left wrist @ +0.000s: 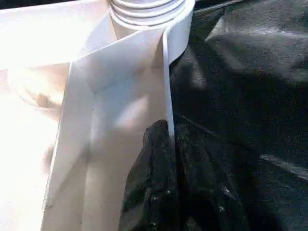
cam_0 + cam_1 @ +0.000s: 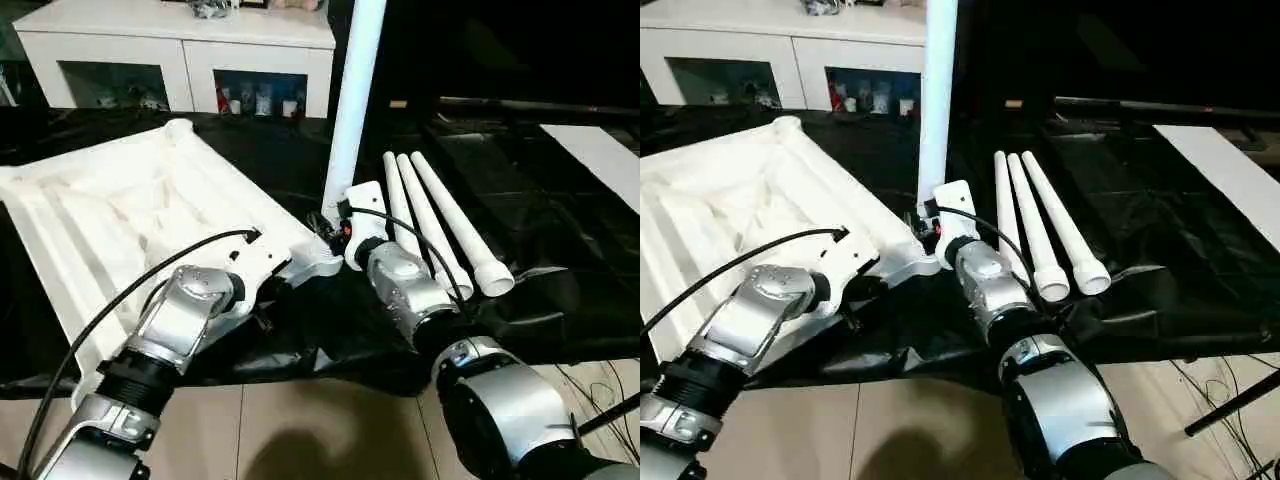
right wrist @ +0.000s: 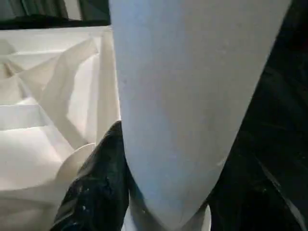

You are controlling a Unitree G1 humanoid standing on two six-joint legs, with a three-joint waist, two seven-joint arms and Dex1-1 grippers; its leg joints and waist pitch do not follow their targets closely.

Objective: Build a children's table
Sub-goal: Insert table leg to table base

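The white tabletop (image 2: 110, 210) lies ribbed side up on black cloth at the left. One white leg (image 2: 352, 100) stands upright in the socket at its near right corner. My right gripper (image 2: 335, 225) is shut around the base of that leg; in the right wrist view a black finger (image 3: 101, 183) presses against the leg (image 3: 183, 96). My left gripper (image 2: 270, 255) is shut on the tabletop's thin rim (image 1: 166, 96) just beside that corner, fingers (image 1: 154, 183) pinching the wall. Three more legs (image 2: 440, 220) lie side by side on the cloth to the right.
A white cabinet (image 2: 180, 40) with glass doors stands behind the tabletop. A flat white board (image 2: 600, 155) lies at the far right. The black cloth (image 2: 530, 230) ends at tiled floor (image 2: 300, 430) close to me, with a cable at the lower right.
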